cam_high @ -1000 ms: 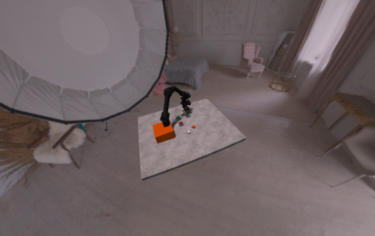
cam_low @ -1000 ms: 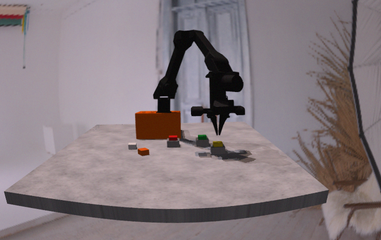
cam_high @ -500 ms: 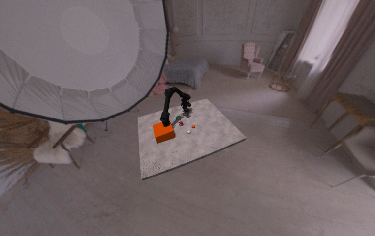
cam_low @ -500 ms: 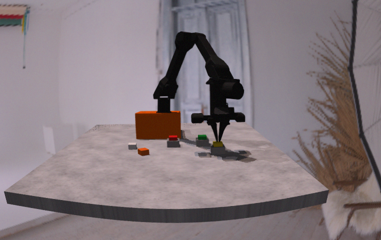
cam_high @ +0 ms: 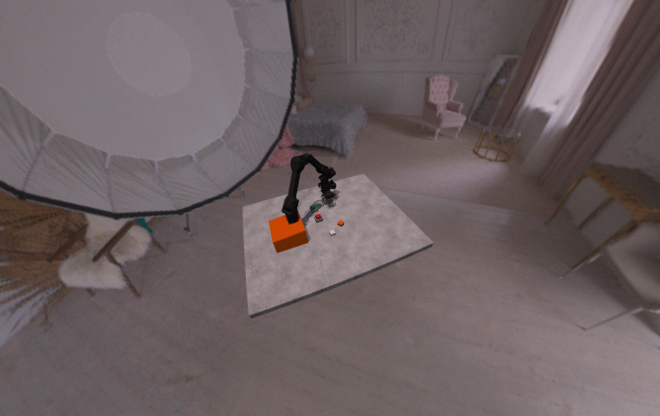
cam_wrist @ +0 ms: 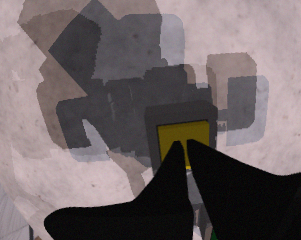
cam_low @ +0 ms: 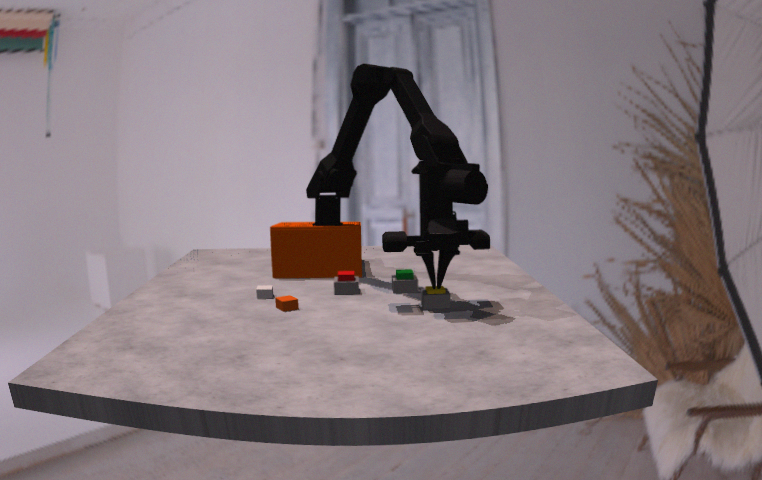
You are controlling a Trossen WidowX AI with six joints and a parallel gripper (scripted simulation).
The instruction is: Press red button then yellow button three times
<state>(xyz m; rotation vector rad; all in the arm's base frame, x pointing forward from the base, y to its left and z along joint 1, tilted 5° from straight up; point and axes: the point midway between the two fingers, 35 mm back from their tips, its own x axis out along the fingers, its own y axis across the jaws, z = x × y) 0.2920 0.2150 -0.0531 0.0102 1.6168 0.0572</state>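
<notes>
Grey mottled surface [cam_low: 290, 368], seen in the exterior view before a pale wall and door, carries all task items. Orange base block [cam_low: 315, 249] stands toward 11 o'clock on the surface and bears the black arm [cam_low: 373, 107], which arches up and over toward 1 o'clock and descends vertically. Pincer [cam_low: 436, 286] points straight down; its two fingers are drawn together to a narrow point, closed almost fully, with nothing between them. The fingertips meet the top of the yellow button [cam_low: 435, 290], which sits in a grey housing at about 3 o'clock from the base block; in the wrist view the yellow button [cam_wrist: 184, 135] lies directly under the tips, its near edge covered by them. Green button [cam_low: 404, 274] stands just beside the yellow one at its 10 o'clock. Red button [cam_low: 346, 275] stands at 9 o'clock of the green one, close in front of the base block. Orange block [cam_low: 286, 303] and white block [cam_low: 264, 291] lie near each other at 8 o'clock of the red button, well apart from the pincer.
</notes>
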